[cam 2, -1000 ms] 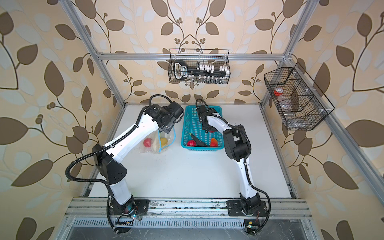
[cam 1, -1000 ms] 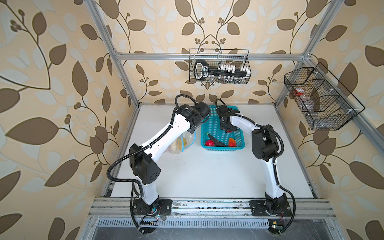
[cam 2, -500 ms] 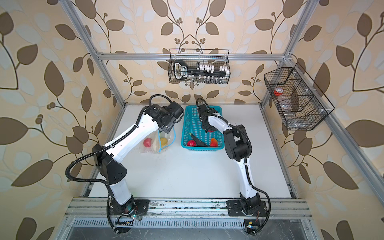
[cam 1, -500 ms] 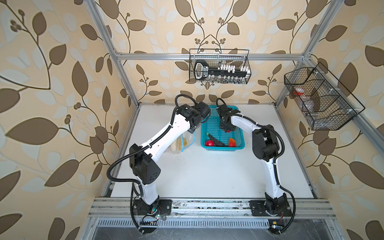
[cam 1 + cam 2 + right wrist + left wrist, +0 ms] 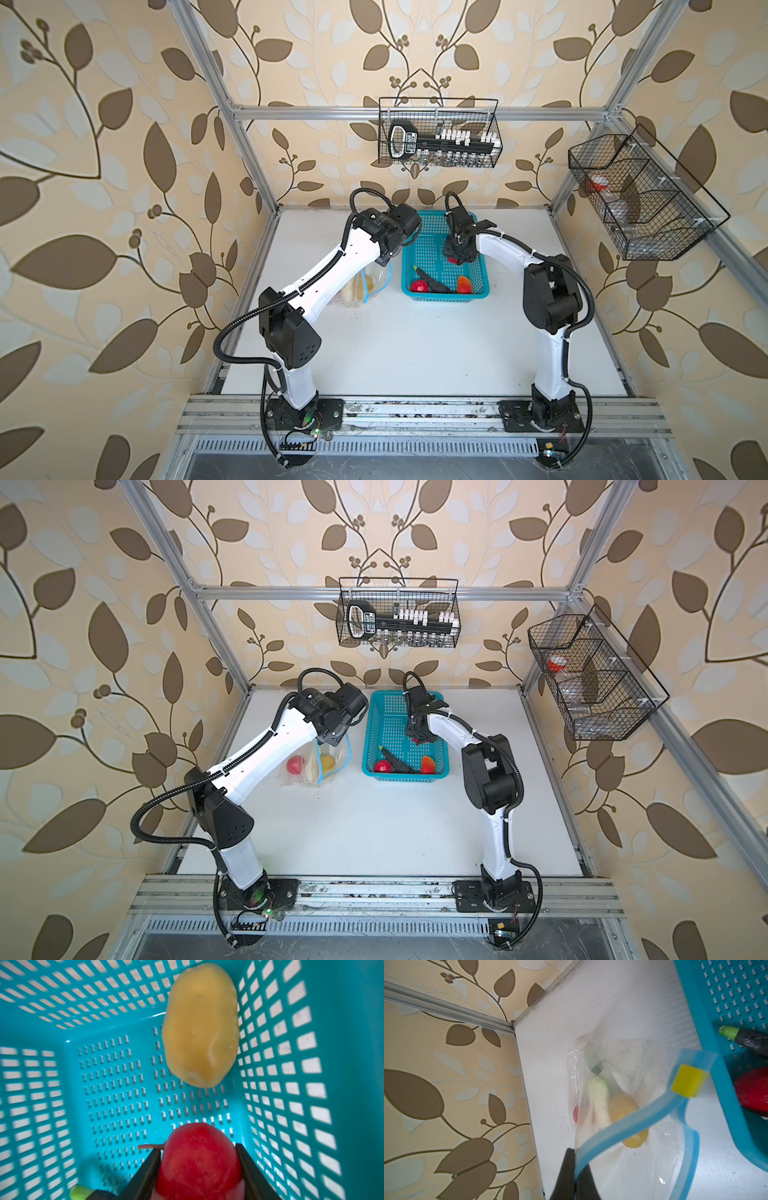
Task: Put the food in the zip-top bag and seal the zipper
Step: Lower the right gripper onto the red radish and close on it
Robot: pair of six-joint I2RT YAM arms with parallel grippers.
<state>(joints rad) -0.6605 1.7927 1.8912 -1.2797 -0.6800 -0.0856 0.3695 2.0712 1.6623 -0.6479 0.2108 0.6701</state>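
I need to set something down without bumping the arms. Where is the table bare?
Bare: the wide front of the table, from the front rail up to the basket; also the back-right corner beside the basket. Crowded: the narrow gap between zip-top bag and basket.

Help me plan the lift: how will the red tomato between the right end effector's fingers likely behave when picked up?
The red tomato looks rounded and smooth, so it may slip or twist between the right end effector's narrow fingers. It shows no dent where gripped, so probably firm. Dropped, it would likely roll on the basket floor.
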